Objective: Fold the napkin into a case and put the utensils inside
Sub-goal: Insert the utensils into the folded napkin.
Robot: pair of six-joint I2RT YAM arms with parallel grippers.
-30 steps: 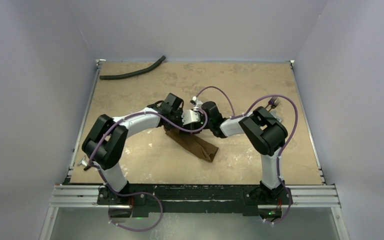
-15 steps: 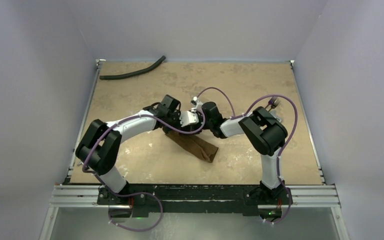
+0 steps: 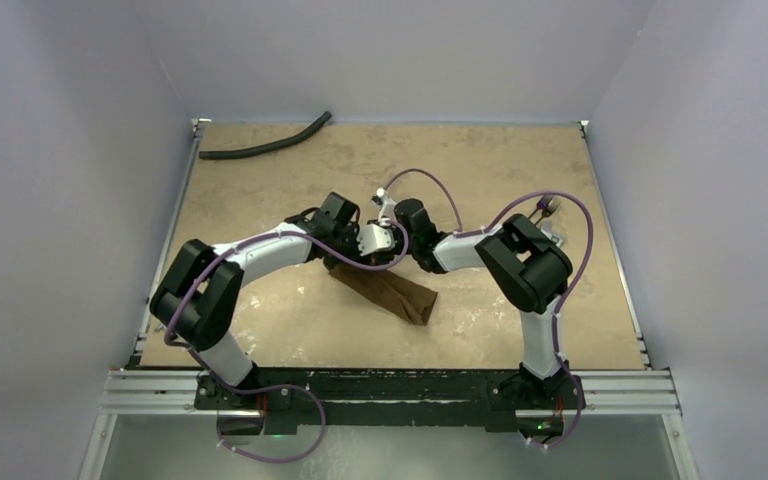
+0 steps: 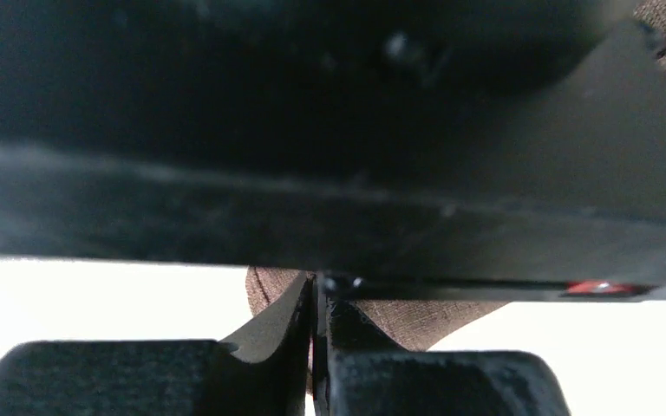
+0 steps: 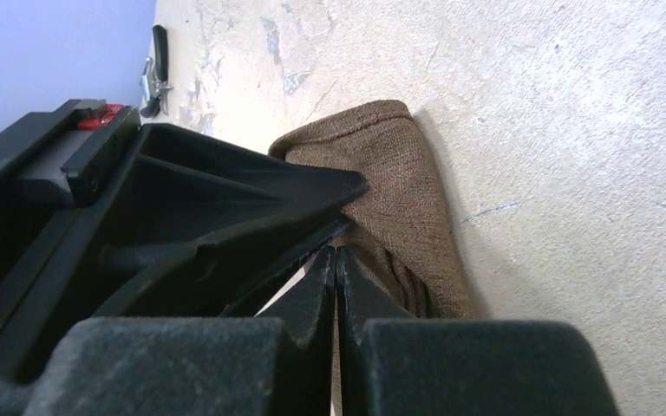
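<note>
Fingers [image 4: 270, 342] of the left gripper [image 4: 315, 284] and right gripper [image 5: 336, 254], pressed together, meet at the napkin's [image 3: 392, 293] far end: folding step; next, probably opening a pocket.

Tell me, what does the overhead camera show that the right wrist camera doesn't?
Only overhead: the left arm and right arm whole, and the black hose at the table's far left corner. Only the right wrist: the right gripper's shut fingers up close and the napkin's weave. Both: the folded brown napkin lying on the table.
</note>
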